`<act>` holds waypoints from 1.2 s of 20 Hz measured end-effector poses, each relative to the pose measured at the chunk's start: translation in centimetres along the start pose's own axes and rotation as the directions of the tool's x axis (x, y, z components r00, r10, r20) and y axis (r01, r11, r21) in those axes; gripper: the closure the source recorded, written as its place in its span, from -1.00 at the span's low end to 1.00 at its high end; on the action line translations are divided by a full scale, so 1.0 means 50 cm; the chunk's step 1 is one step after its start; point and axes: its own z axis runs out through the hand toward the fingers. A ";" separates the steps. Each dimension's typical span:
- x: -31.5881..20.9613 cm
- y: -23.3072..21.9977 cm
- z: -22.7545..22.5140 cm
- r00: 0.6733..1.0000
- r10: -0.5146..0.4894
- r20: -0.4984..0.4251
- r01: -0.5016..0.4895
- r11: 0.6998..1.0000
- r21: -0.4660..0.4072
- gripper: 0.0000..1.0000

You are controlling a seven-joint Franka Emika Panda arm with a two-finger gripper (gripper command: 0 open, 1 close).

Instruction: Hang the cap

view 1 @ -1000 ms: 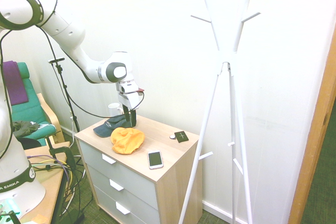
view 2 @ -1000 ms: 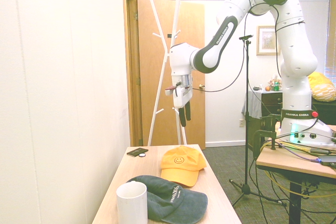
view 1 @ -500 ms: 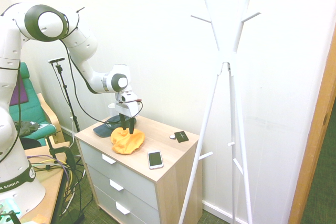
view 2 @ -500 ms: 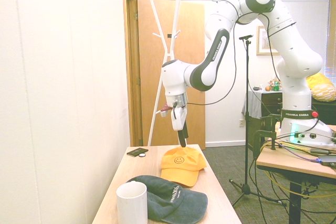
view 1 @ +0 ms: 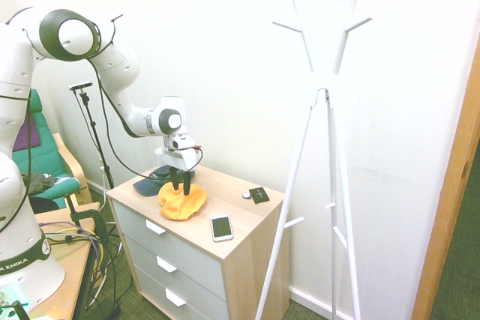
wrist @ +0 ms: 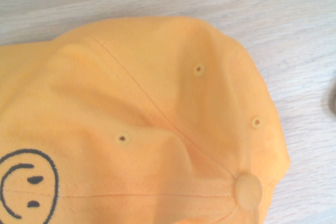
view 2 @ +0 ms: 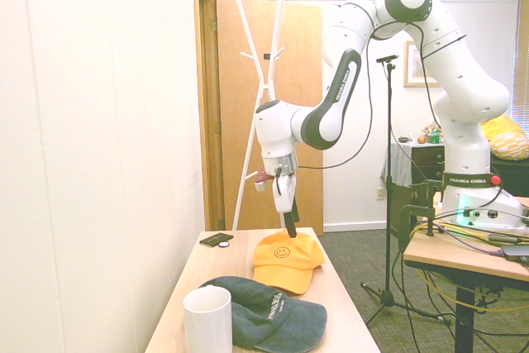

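The cap (view 1: 182,202) is bright yellow-orange with a black smiley face and lies on the wooden dresser top (view 1: 232,211), brim toward the dark cap. It also shows from the other side (view 2: 286,260) and fills the wrist view (wrist: 157,124), crown and top button visible. My gripper (view 1: 180,187) points straight down just over the cap's crown, fingers open, nothing between them. From the other side the gripper's tips (view 2: 290,230) reach the cap's far top edge. The white coat rack (view 1: 322,88) stands on the floor right of the dresser, its pegs bare.
A dark blue-grey cap (view 2: 266,313) lies beside the yellow one, with a white mug (view 2: 207,322) by it. A phone (view 1: 221,227) and a small black square item (view 1: 259,195) also lie on the dresser. A wall runs behind; a green chair (view 1: 41,159) stands left.
The arm has come down almost straight to just over the yellow cap's crown. The fingers stayed open; neither cap has moved.
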 end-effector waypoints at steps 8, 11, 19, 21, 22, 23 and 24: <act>0.002 0.003 0.003 1.000 0.003 0.000 -0.003 1.000 -0.006 1.00; -0.002 0.003 0.004 1.000 -0.002 0.000 0.002 1.000 -0.014 1.00; -0.011 0.000 0.004 1.000 -0.009 0.000 0.009 1.000 -0.020 1.00; -0.013 -0.001 0.004 1.000 -0.010 0.001 0.010 1.000 -0.021 1.00; -0.014 -0.001 0.004 1.000 -0.010 0.001 0.010 1.000 -0.022 1.00; -0.014 -0.001 0.004 1.000 -0.010 0.001 0.010 1.000 -0.023 1.00; -0.014 0.000 0.004 1.000 -0.010 0.002 0.010 1.000 -0.023 1.00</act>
